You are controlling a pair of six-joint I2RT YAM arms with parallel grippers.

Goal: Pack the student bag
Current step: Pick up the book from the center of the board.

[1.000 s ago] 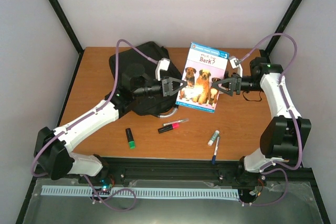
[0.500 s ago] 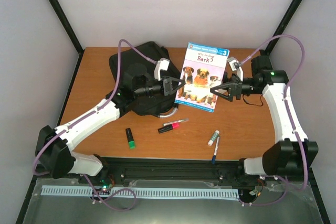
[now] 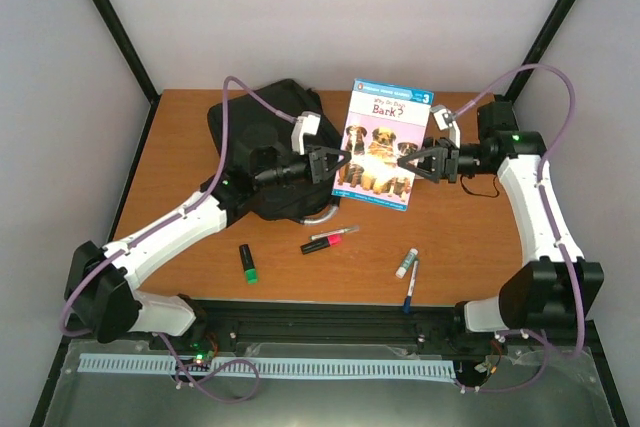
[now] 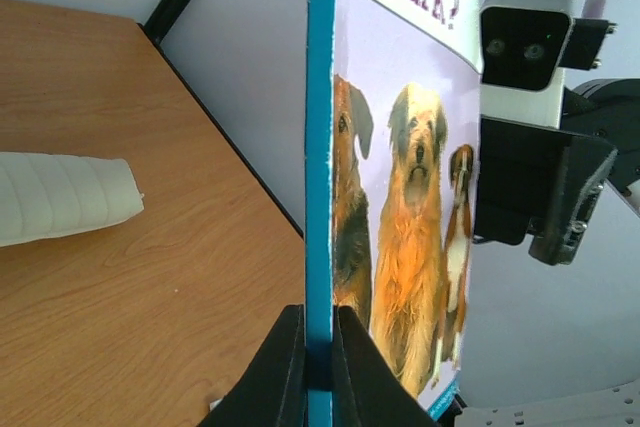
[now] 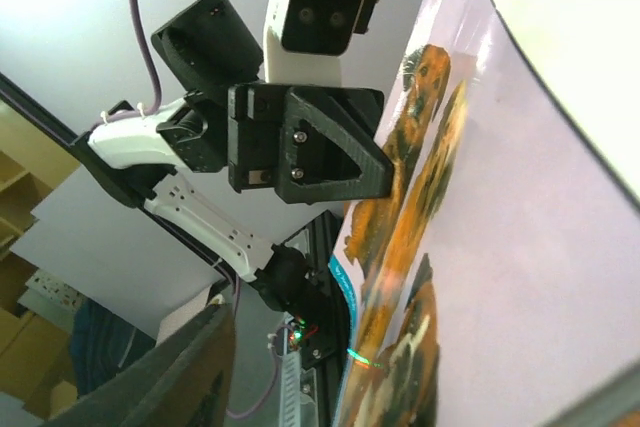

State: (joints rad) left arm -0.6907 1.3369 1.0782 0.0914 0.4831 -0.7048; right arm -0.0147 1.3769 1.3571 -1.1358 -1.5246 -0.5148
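The student bag (image 3: 255, 132) is a large black backpack lying at the table's back left, partly under my left arm. A dog-cover book (image 3: 385, 147) is held upright above the table. My left gripper (image 3: 335, 165) is shut on its blue spine edge (image 4: 320, 197), the pads (image 4: 285, 367) pressed to both sides. My right gripper (image 3: 415, 162) is at the book's opposite edge. The cover (image 5: 520, 197) lies between its fingers, but they stand apart, with the one finger (image 5: 170, 377) well off the book.
A green highlighter (image 3: 247, 262), a pink highlighter (image 3: 322, 244) and a thin pink pen (image 3: 335, 234) lie near the front edge. A white marker (image 3: 405, 263) and a blue pen (image 3: 411, 287) lie front right. A white pouch (image 4: 60, 197) rests on the wood.
The right gripper has pulled back, then come in again to the book's right edge with its jaws narrower. The book has shifted slightly left and up. The left grip is unchanged.
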